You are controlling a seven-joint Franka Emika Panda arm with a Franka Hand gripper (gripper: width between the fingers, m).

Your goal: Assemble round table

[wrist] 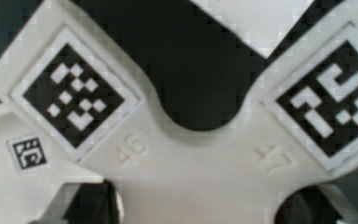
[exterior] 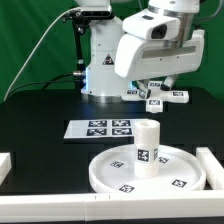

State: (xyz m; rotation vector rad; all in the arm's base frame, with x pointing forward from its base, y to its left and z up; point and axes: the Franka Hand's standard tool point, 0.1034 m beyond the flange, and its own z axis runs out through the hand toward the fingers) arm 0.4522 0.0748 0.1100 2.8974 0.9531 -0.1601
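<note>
jaws: partly closed, most likely on something; gripper (exterior: 152, 90) sat low over the cross-shaped base (wrist: 179, 150) at the back of the black table (exterior: 40, 115); in the exterior view the fingertips showed below the wrist housing; the wrist view gave the fingers as two blurred dark shapes at the frame edge, either side of one base arm; contact likely. base filled the wrist view, cropped on every side; two large tags and one small one showed, embossed numbers soft. leg (exterior: 147, 150) stood upright at the middle of the round disc (exterior: 110, 172), covering the hub; disc's near edge cut off by the frame. marker board (exterior: 100, 128) lay flat between disc and base; right rail (exterior: 212, 165) and left rail (exterior: 5, 165) were both cropped at the exterior view's edges.
</note>
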